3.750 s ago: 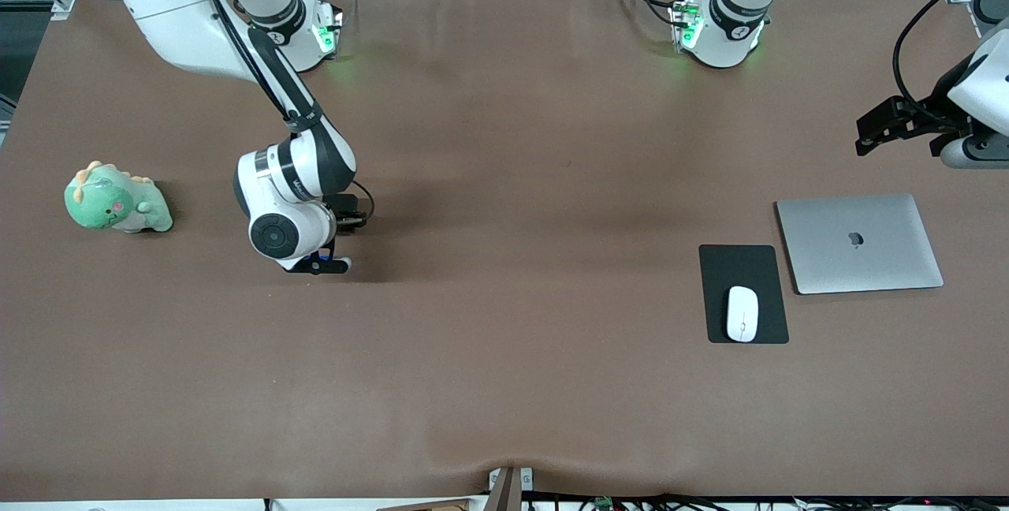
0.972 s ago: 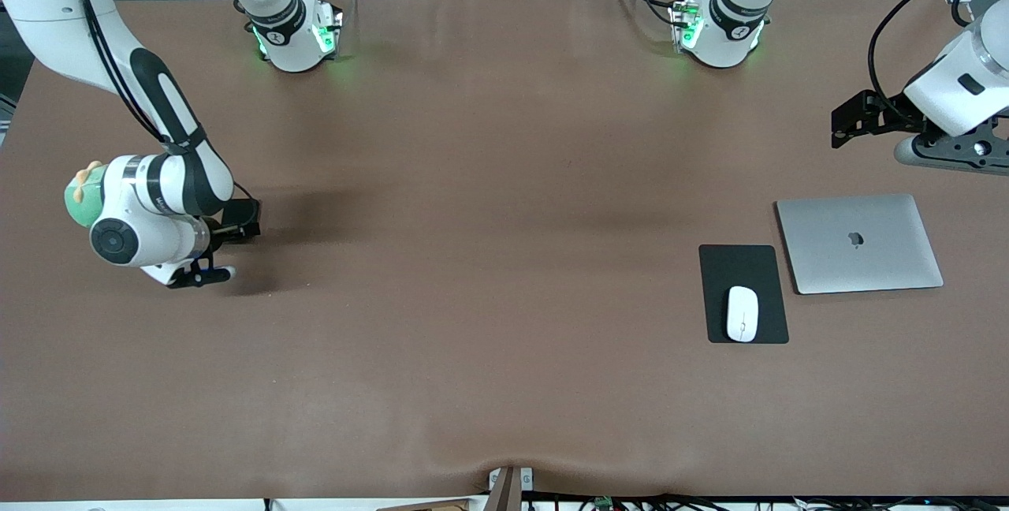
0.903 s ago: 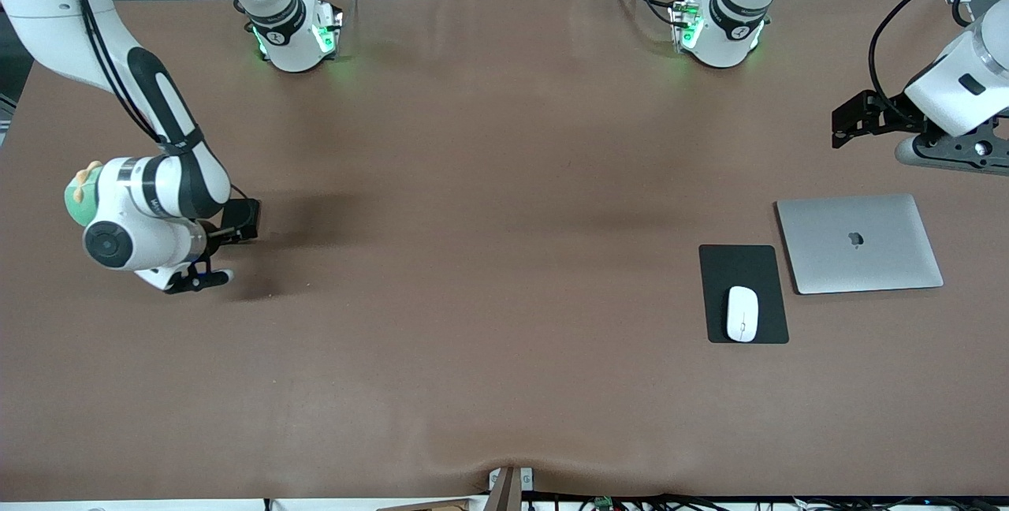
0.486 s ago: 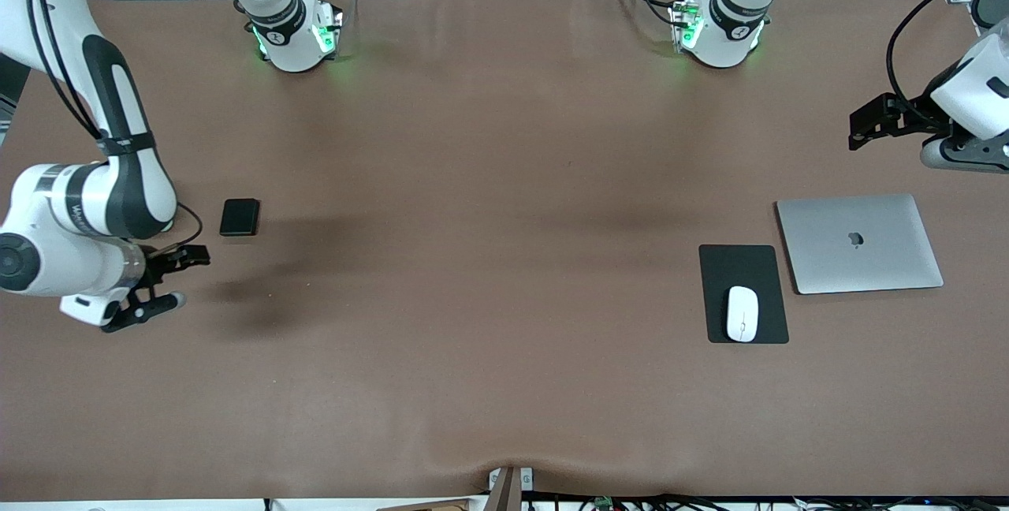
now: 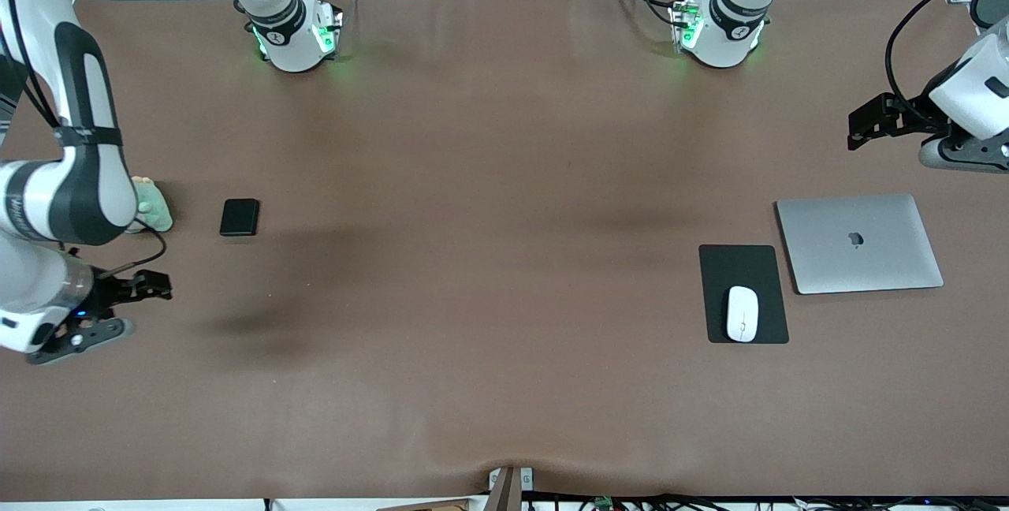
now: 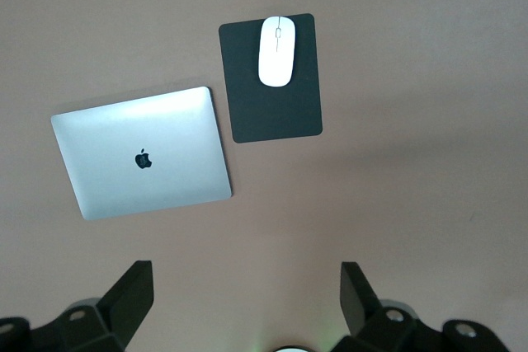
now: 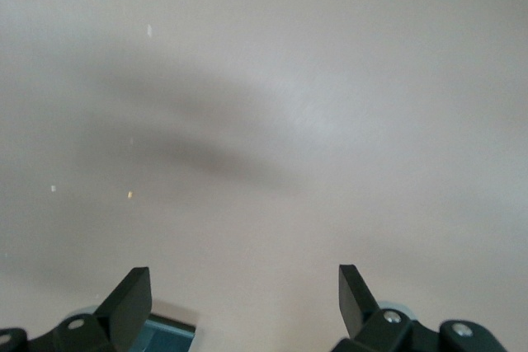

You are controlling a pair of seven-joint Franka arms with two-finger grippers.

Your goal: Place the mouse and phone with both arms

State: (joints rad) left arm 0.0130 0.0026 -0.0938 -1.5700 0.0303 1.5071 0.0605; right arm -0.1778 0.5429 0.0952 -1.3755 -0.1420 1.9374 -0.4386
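Note:
The white mouse [image 5: 742,313] lies on a black mouse pad [image 5: 741,266] toward the left arm's end of the table; the left wrist view shows the mouse [image 6: 278,50] and the pad [image 6: 272,105] from above. The black phone [image 5: 239,217] lies flat on the brown table toward the right arm's end, with nothing touching it. My right gripper [image 5: 79,335] hangs open and empty over bare table at that end, and its wrist view shows tabletop and part of the phone beside the left finger of the right gripper [image 7: 243,294]. My left gripper [image 5: 966,154] is open and empty in the air beside the laptop, as the left gripper [image 6: 246,290] also shows.
A closed silver laptop [image 5: 859,243] lies beside the mouse pad, and it shows as the laptop [image 6: 144,154] in the left wrist view. A green plush toy [image 5: 154,213] sits beside the phone, mostly hidden by the right arm. Brown table stretches between the phone and the mouse pad.
The right arm has drawn away from the phone toward its end of the table, leaving the phone lying there uncovered. The left gripper has shifted slightly. Mouse, pad and laptop have not moved.

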